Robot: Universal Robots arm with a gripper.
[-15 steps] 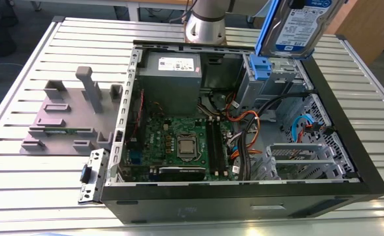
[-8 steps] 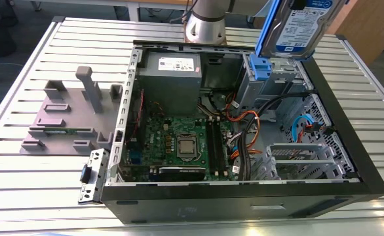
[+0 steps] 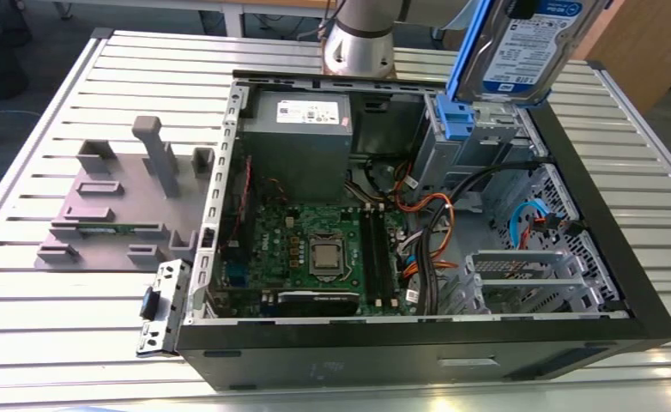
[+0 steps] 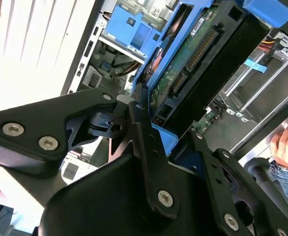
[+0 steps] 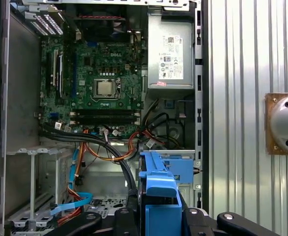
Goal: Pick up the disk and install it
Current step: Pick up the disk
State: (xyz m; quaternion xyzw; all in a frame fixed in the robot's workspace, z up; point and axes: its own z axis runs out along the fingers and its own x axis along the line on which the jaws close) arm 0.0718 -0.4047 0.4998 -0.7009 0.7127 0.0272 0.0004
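The disk, a silver-grey drive with a white-and-blue label in a bright blue bracket, hangs upright and slightly tilted above the far right corner of the open computer case. It is just over the blue drive bay. In the second wrist view my gripper is shut on the disk, whose green circuit board and connector face the camera. The first wrist view has the disk's blue bracket edge-on between my black fingers.
Inside the case lie the motherboard, the grey power supply, orange and black cables and a metal drive cage. A grey fixture sits on the slatted table at the exterior view's left. A person's hand is nearby.
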